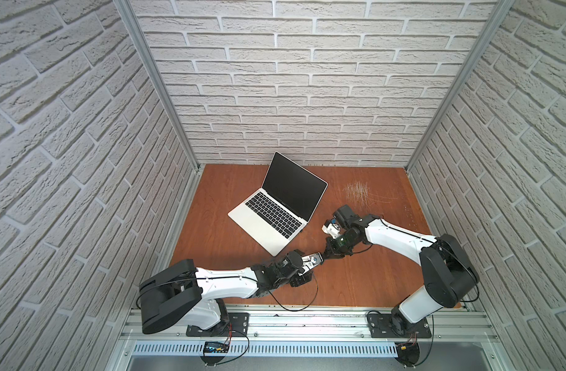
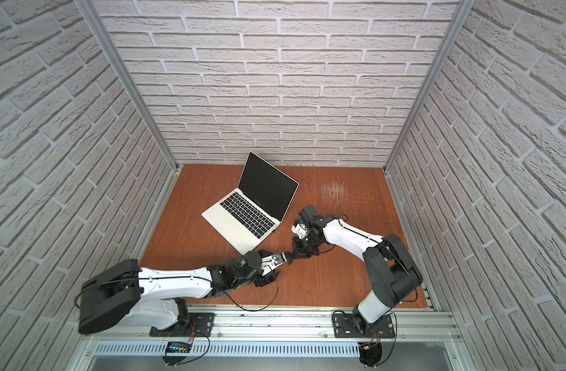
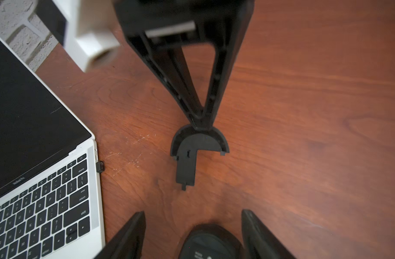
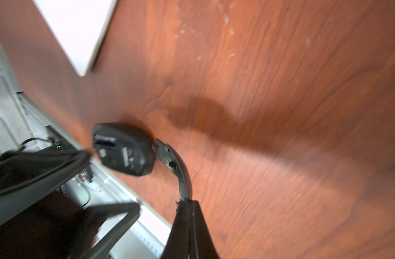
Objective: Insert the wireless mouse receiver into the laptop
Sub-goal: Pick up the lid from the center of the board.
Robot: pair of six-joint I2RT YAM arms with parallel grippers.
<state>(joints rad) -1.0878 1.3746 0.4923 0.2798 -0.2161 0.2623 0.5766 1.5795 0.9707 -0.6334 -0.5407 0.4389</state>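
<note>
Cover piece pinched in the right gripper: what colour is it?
The cover piece is plain black, clearest in the left wrist view.

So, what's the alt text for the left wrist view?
The shut right gripper pinches a curved black cover piece over the wooden table; beside it lies the silver laptop, a tiny dark receiver at its side edge.

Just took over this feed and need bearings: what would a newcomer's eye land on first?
The claws come almost tip to tip near the laptop: the right claw is shut on a curved black cover, the left claw stands open around the mouse. A tiny dark receiver juts from the laptop's side by the delete key.
</note>
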